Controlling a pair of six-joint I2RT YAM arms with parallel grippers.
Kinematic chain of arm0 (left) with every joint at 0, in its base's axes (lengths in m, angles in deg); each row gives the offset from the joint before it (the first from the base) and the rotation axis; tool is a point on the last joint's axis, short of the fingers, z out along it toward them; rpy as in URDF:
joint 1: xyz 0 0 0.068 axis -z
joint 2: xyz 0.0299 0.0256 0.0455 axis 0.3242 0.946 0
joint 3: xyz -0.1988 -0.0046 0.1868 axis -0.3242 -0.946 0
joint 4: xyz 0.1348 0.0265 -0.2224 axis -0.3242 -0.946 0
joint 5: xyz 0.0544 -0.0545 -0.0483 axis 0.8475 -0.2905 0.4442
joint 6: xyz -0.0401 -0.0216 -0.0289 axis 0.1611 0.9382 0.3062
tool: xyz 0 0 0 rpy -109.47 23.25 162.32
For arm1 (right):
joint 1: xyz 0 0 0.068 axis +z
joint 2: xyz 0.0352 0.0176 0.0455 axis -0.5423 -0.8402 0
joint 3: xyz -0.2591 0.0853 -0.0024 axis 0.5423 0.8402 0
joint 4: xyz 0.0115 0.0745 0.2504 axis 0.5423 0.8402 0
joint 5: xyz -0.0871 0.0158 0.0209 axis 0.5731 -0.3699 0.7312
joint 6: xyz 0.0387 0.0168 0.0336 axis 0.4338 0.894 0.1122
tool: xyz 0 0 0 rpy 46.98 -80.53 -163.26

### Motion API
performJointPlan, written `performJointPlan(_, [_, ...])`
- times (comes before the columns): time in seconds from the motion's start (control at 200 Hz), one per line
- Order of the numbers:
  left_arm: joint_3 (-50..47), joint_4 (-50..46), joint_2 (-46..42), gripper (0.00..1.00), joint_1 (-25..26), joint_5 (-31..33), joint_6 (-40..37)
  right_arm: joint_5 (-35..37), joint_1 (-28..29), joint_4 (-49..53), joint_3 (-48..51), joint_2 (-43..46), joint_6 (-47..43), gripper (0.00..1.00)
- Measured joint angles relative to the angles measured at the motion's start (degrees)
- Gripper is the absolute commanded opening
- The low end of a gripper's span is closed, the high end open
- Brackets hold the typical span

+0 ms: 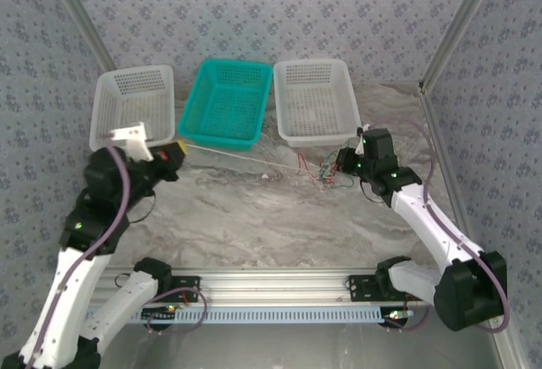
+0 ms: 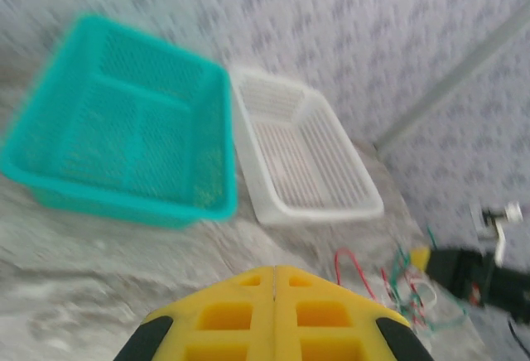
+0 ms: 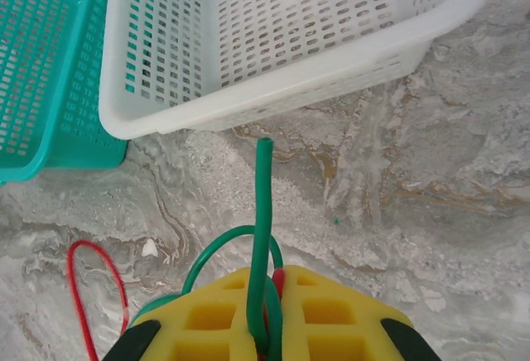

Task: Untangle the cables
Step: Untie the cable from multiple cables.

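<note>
Right gripper (image 3: 267,282) is clamped on a green strand (image 3: 263,212) of the cables (image 1: 324,171). The clump sits toward the far right of the table (image 1: 254,217), just in front of the right-hand white basket (image 1: 312,102). Left gripper (image 2: 275,278) has its pads pressed together near the teal basket (image 1: 224,102); a pale strand (image 1: 229,154) runs from beside it to the clump, can't tell if it's pinched.

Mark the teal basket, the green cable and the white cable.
teal basket (image 1: 218,139): top external view, on its near wall.
green cable (image 3: 263,204): right wrist view, on the upright strand.
white cable (image 1: 229,155): top external view, on the straight middle stretch.
</note>
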Motion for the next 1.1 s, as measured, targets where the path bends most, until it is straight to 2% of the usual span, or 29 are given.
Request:
performJointPlan(0.19, [10.4, -5.4, 1.0, 0.00, -2.7, 5.1, -2.9, 0.6, -0.2, 0.4, 3.2, 2.7, 0.1, 0.08])
performJointPlan(0.435, [11.4, -8.0, 4.1, 0.00, -3.6, 8.6, -3.9, 1.4, 1.7, 0.9, 8.0, 1.9, 1.0, 0.09])
performJointPlan(0.495, [11.4, -8.0, 4.7, 0.00, -3.7, 8.4, -3.9, 1.0, 2.7, 0.2, 10.0, 1.5, 1.4, 0.19])
performJointPlan(0.53, [11.3, -7.6, 4.8, 0.00, -3.7, 7.5, -3.8, 0.1, 3.2, -0.7, 11.3, 1.3, 1.7, 0.34])
performJointPlan(0.585, [10.6, -6.0, 5.1, 0.00, -3.7, 4.9, -3.9, -2.4, 3.6, -2.6, 13.1, 0.5, 2.0, 0.64])
performJointPlan(0.61, [9.9, -4.5, 5.1, 0.00, -3.7, 2.9, -3.8, -3.6, 3.7, -3.2, 13.6, -0.1, 2.0, 0.70])
performJointPlan(0.64, [8.8, -2.9, 5.3, 0.00, -3.8, 0.3, -3.8, -4.4, 3.9, -3.5, 13.7, -0.7, 2.0, 0.73])
performJointPlan(0.745, [5.2, 2.1, 7.5, 0.00, -3.9, -8.8, -3.4, -5.0, 4.4, -3.9, 13.5, -0.4, 0.7, 0.74])
performJointPlan(0.869, [2.7, 5.6, 11.6, 0.00, -3.9, -15.8, -2.5, -5.5, 6.1, -7.4, 13.4, 6.1, -4.3, 0.74])
performJointPlan(0.974, [2.0, 6.0, 13.2, 0.00, -3.9, -17.7, -2.1, -6.9, 14.2, -15.3, 13.8, 10.7, -12.4, 0.74])
performJointPlan(1.099, [3.8, 5.4, 13.0, 0.00, -3.9, -17.2, -2.1, -7.6, 24.5, -25.6, 18.5, 10.2, -21.3, 0.73])
